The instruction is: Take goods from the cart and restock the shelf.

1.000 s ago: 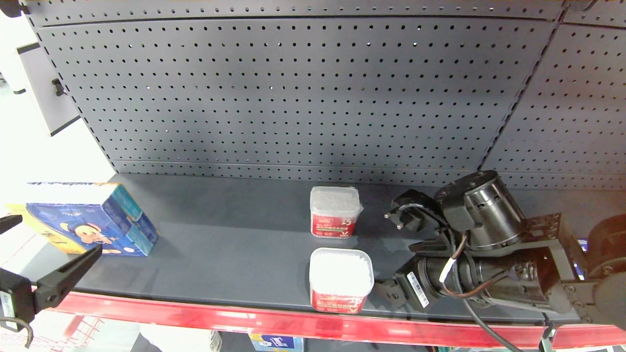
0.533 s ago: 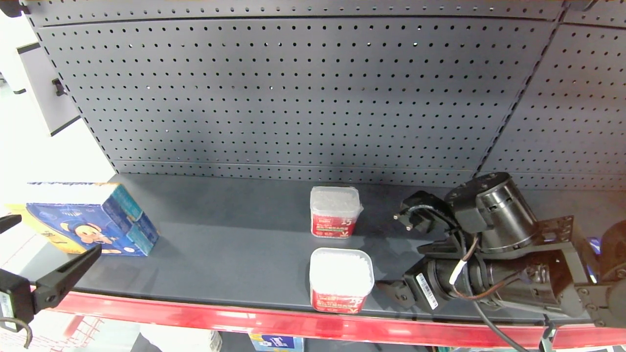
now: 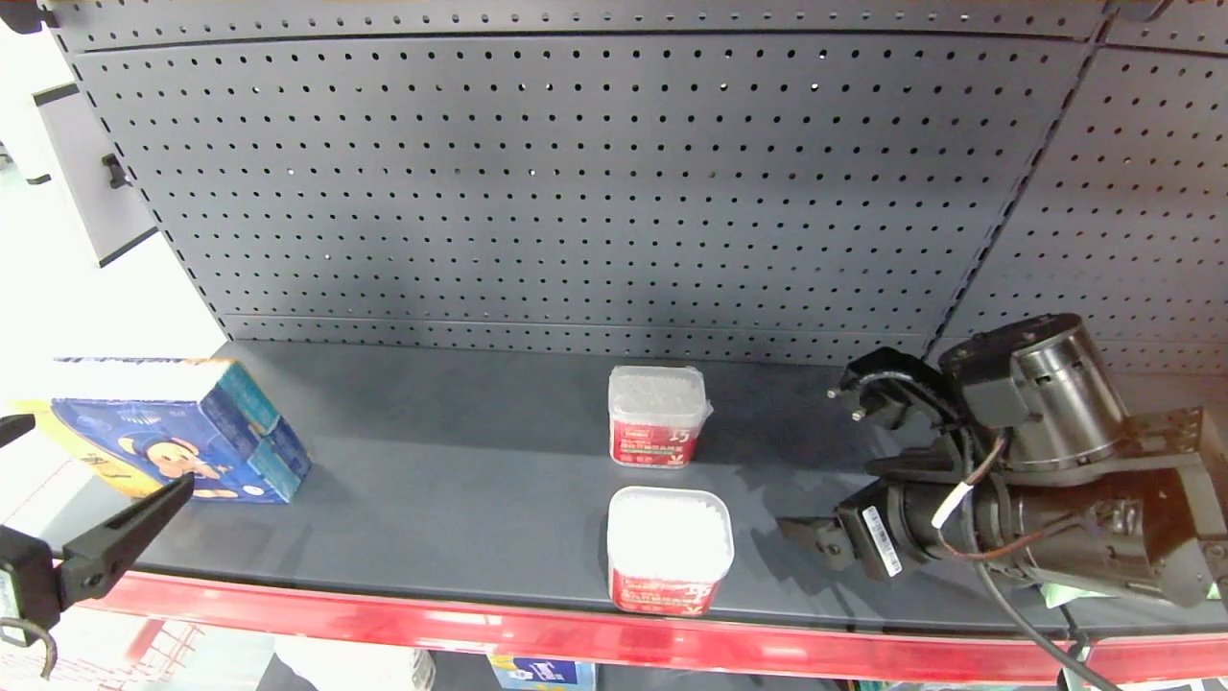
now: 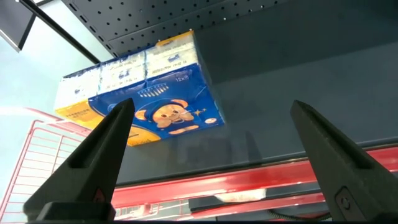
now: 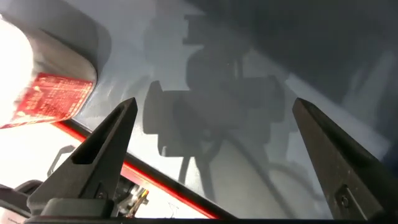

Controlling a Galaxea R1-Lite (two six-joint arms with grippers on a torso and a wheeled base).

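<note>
Arms: the right arm lies low over the right part of the dark grey metal shelf, with its wrist pointing toward the robot's left. The left arm sits low at the shelf's left front corner and points in toward the shelf.
Right gripper: black, and level with the front half of the shelf. It faces the nearer of two tubs.
Left gripper: black, and out in front of the glossy red front lip, facing the tissue pack.
Front tub: a clear rounded-square plastic tub packed with white cotton swabs, with a red label band round its lower half. It stands upright at the very front of the shelf, just behind the red lip and about mid-width.
Rear tub: the same kind of clear, red-banded swab tub. It stands upright directly behind the front one, with bare shelf between them.
Tissue pack: a blue and yellow wrapped pack with a cartoon bear. It rests at the shelf's far left end, turned at an angle, well apart from both tubs.
Right jaws: spread wide, empty and touching nothing. The front tub is close beside their tips with a gap between.
Left jaws: spread wide, empty and clear of the tissue pack.
Backing: a grey perforated metal panel rises behind the shelf.
Below: red wire mesh shows under the shelf's left end.
</note>
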